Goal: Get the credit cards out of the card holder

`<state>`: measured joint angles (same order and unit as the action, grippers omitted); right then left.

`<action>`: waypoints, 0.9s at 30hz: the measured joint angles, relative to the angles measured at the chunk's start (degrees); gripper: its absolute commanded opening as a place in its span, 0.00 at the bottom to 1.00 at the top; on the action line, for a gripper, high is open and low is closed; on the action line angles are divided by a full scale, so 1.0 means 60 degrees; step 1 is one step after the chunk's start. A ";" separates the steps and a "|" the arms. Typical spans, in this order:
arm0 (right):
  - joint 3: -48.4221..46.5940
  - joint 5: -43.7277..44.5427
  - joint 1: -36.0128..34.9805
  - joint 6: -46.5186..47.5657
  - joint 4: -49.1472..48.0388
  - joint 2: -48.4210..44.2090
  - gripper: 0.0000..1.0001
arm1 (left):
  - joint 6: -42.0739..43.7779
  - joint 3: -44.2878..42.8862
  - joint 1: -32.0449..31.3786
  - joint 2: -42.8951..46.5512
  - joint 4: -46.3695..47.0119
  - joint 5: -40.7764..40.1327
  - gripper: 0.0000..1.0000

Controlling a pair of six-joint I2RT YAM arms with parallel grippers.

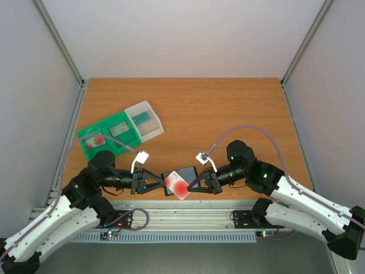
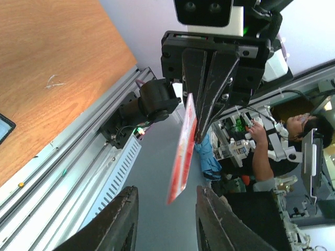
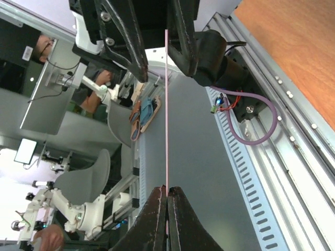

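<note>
Red-pink credit card [image 1: 178,186] in the air over card holder [image 1: 187,173], at near edge of tabletop [image 1: 228,108]. Right end effector [image 3: 167,194] clenched on one edge. Left end effector [image 2: 166,194] released, jaws straddling the card without touching. Risk: right lets go before left closes, and the card drops onto near rail [image 1: 188,214].

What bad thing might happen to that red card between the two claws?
1. The right gripper pinches only the red-pink card by its thin edge, so it may slip.
2. The left gripper has its fingers apart on either side of the card. If the right lets go too soon, the card probably drops.
3. The card hangs near the table's front edge, so it might land in the metal rails.
</note>
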<state>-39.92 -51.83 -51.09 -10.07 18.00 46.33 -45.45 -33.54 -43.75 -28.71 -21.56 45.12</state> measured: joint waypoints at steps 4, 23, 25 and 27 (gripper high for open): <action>0.0000 -0.0189 -0.0004 -0.0113 -0.0277 0.0047 0.01 | 0.0171 -0.0015 0.0000 -0.0011 -0.0171 0.0168 0.15; 0.0004 -0.0302 0.0000 -0.0270 -0.0415 0.0175 0.15 | 0.0146 -0.0015 0.0000 0.0200 0.0000 0.0401 0.00; 0.0004 -0.0168 0.0000 -0.0255 -0.0339 0.0189 0.24 | 0.0146 -0.0015 0.0000 0.0339 0.0055 0.0291 0.00; 0.0007 0.0131 -0.0004 -0.0240 -0.0222 0.0182 0.40 | 0.0157 -0.0015 -0.0004 0.0481 0.0069 0.0124 0.00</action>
<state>-39.88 -51.05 -51.11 -11.51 16.67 47.42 -44.51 -33.63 -43.77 -25.82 -21.15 45.87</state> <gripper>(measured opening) 0.221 0.009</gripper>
